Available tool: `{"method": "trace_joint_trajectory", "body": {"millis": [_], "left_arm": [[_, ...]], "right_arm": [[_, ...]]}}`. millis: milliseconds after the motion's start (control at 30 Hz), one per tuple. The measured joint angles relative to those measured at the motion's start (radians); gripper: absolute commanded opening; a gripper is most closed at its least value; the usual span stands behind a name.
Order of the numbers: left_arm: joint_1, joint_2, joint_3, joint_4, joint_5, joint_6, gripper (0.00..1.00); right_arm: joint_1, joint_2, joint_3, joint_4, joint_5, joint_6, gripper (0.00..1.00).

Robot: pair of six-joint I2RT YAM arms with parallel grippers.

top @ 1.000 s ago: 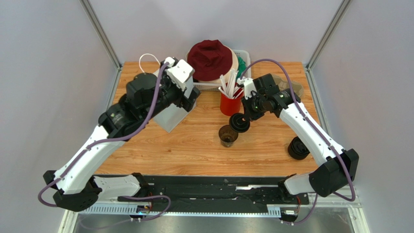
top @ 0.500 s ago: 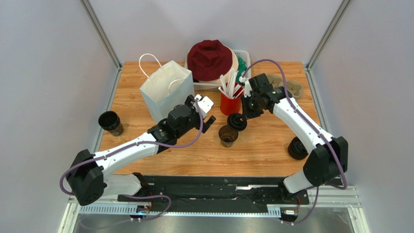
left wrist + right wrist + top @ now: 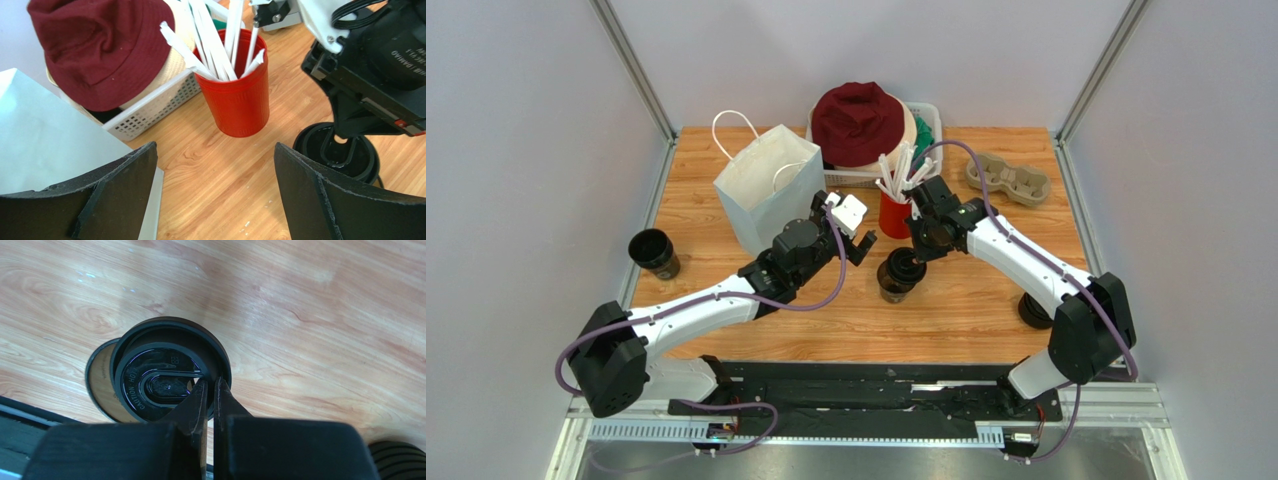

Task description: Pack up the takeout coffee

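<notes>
The takeout coffee cup (image 3: 890,288) stands at mid table, dark outside and brownish inside (image 3: 100,385). My right gripper (image 3: 920,252) is shut on the rim of its black round lid (image 3: 167,372) and holds the lid over the cup's mouth, offset a little to one side. The lid also shows in the left wrist view (image 3: 340,150) under the right gripper. My left gripper (image 3: 854,238) is open and empty (image 3: 215,195), just left of the cup and in front of the white paper bag (image 3: 766,185).
A red cup of straws (image 3: 896,212) stands behind the coffee cup. A white basket (image 3: 155,105) holding a maroon hat (image 3: 858,120) is at the back. A cardboard cup carrier (image 3: 1008,178) lies back right. A black lidless cup (image 3: 653,250) is left, a black ringed item (image 3: 1033,310) right.
My left arm has swung down from the bag to beside the coffee cup, its jaws open. My right gripper has carried the lid left and down over the cup.
</notes>
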Motion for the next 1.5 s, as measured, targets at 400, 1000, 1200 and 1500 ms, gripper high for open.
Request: {"method": "trace_joint_trajectory", "body": {"millis": [400, 1000, 1200, 1500], "left_arm": [[-0.076, 0.077, -0.008, 0.037, -0.054, 0.008, 0.95], [-0.080, 0.103, -0.008, 0.063, -0.101, 0.018, 0.95], [-0.086, 0.127, -0.009, 0.065, -0.101, 0.019, 0.95], [-0.098, 0.141, -0.009, 0.068, -0.101, 0.023, 0.95]], "right_arm": [[0.018, -0.124, -0.079, 0.058, 0.012, 0.024, 0.00], [0.101, -0.051, -0.035, 0.053, 0.062, 0.043, 0.00], [0.105, -0.053, -0.035, 0.045, 0.036, 0.042, 0.00], [0.107, -0.109, -0.066, 0.046, 0.024, 0.039, 0.00]]}}
